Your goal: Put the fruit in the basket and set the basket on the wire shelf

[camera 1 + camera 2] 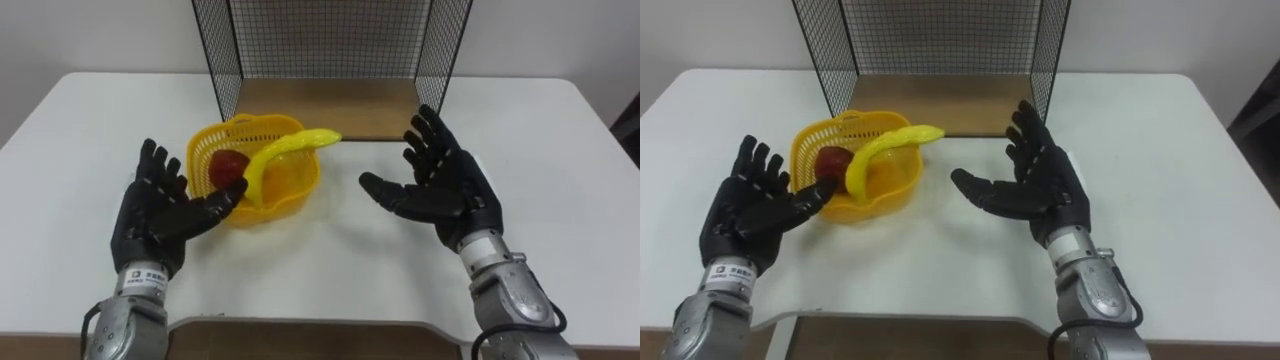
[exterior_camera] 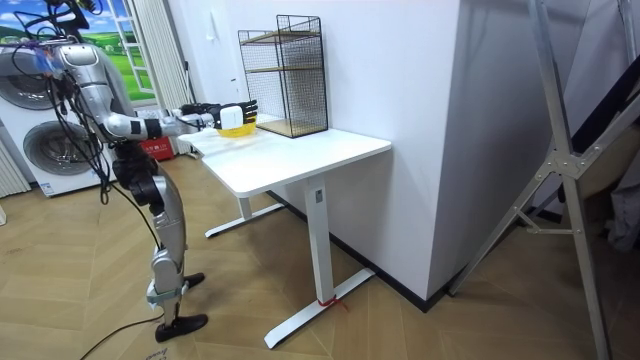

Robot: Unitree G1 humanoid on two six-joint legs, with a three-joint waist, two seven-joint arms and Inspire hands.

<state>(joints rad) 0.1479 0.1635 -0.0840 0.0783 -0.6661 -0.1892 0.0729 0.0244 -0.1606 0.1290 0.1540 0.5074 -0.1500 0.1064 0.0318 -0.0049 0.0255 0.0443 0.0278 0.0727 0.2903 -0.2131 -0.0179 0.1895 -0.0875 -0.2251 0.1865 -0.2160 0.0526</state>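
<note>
basket point(image 1: 300, 192) centre-left of frame, banana point(image 1: 285, 148) and apple point(image 1: 228, 166) inside, just below shelf point(image 1: 330, 40). left hand point(image 1: 158, 215) fully open, thumb at basket's side. right hand point(image 1: 445, 190) open, empty, centre-right.

Home-style room, prob. a laundry/utility corner w/ a lab feel. Front-load washers point(image 2: 52, 150) stand at the room view's left, w/ a pale curtain point(image 2: 152, 50) & a green meadow scene point(image 2: 124, 35) beside them. Wood-plank floor point(image 2: 420, 330), plain white walls. White table point(image 2: 300, 160) w/ a wire shelf point(image 2: 290, 75) on top. Bare metal frame point(image 2: 560, 170) at the room view's right, rig-like.
</note>
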